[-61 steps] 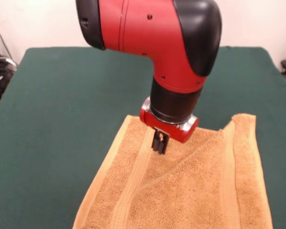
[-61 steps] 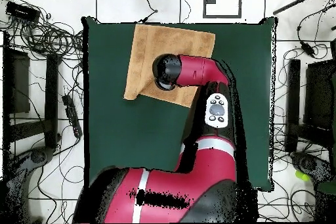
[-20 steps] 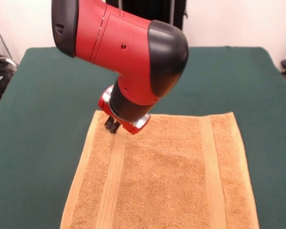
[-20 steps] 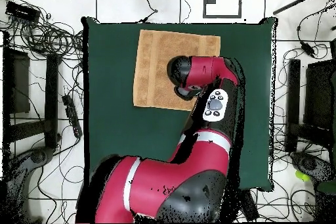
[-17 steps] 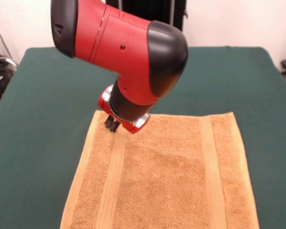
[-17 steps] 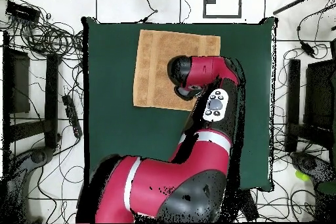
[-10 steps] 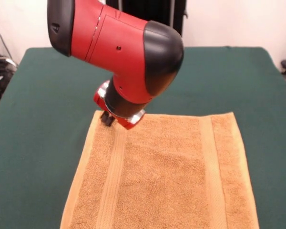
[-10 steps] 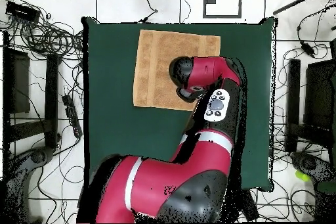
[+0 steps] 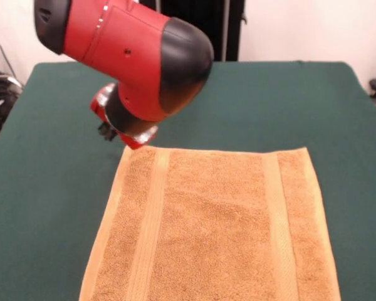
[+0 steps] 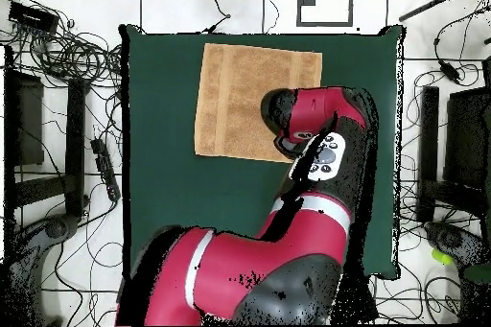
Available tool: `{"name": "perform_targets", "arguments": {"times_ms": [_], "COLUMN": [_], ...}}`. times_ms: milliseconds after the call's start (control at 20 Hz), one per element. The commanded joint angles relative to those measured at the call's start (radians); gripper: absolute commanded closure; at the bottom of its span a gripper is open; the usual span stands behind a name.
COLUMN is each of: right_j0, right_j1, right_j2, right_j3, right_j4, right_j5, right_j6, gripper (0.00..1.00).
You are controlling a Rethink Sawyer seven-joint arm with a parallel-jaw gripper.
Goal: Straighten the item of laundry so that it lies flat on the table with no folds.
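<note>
— Green felt covers the table [image 9: 62,188], and the towel [image 9: 213,226] lies on it toward the camera-side edge in the front view. How far along does the job look?

— Close to finished, by the look of it. The cloth spreads as a clean rectangle, both paler bands [image 9: 272,219] running straight, with no fold showing — though its nearest end runs out of the front view.

— And against three seconds ago?

— Then one corner was doubled over in a diagonal flap and the gripper stood down on the cloth. Now the flap is gone and the arm [image 9: 125,56] has swung off to the towel's far corner.

— The gripper [image 9: 106,130]?

— Mostly hidden behind the wrist; whether it is apart or together cannot be told.
</note>
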Motion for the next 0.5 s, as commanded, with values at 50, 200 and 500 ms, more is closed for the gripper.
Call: {"name": "perform_targets", "arguments": {"times_ms": [50, 200, 500], "right_j0": [-0.022, -0.037, -0.134], "right_j1": [-0.018, -0.029, -0.224], "right_j2": [0.048, 0.053, 0.150], "right_j3": [0.078, 0.016, 0.012], "right_j4": [-0.050, -0.064, -0.052], "right_j5": [0.073, 0.103, 0.006], "right_j6": [-0.111, -0.151, -0.367], "gripper": [1.00, 1.00, 1.00]}}
